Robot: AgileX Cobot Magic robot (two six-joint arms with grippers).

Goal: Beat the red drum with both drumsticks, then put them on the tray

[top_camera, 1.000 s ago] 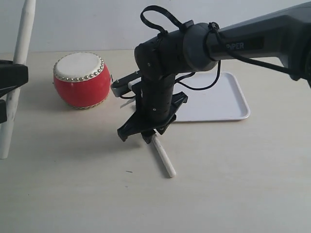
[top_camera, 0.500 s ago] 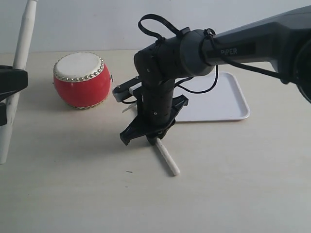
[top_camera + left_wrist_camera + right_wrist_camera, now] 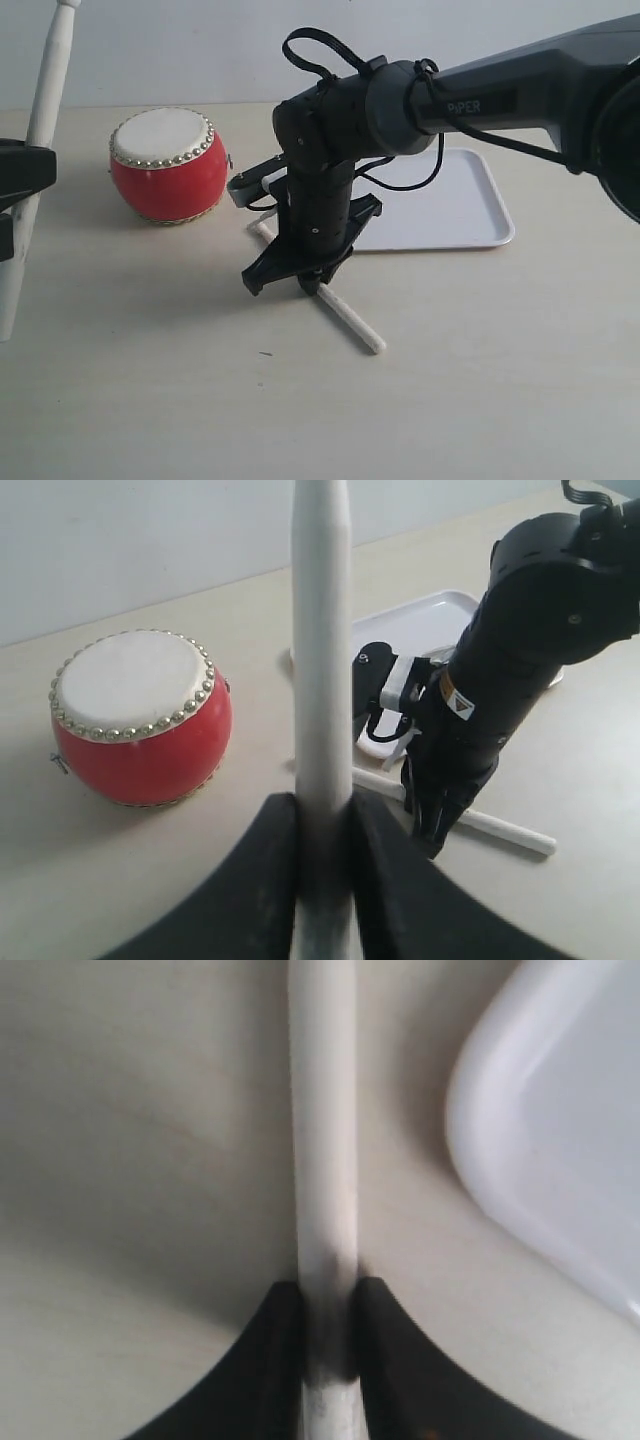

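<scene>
The red drum (image 3: pixel 168 165) with its cream skin stands on the table at the left. My left gripper (image 3: pixel 12 190) is at the far left edge, shut on one drumstick (image 3: pixel 45 115) that it holds nearly upright; in the left wrist view this drumstick (image 3: pixel 322 650) rises from the gripper (image 3: pixel 322 825) beside the drum (image 3: pixel 140 715). My right gripper (image 3: pixel 308 278) points down between drum and tray, shut on the second drumstick (image 3: pixel 350 322), which slants low over the table. The right wrist view shows that drumstick (image 3: pixel 322 1130) pinched in the gripper (image 3: pixel 328 1325). The white tray (image 3: pixel 450 205) lies behind.
The right arm's black wrist and looped cables (image 3: pixel 320 50) hang over the tray's left end. A tray corner (image 3: pixel 560 1150) lies close beside the held stick. Pale tabletop (image 3: pixel 150 400) stretches in front; a plain wall runs behind.
The right gripper has turned a little, and its drumstick has swung flatter, the near tip moving right and the far end now showing by the tray. The left arm has held still.
</scene>
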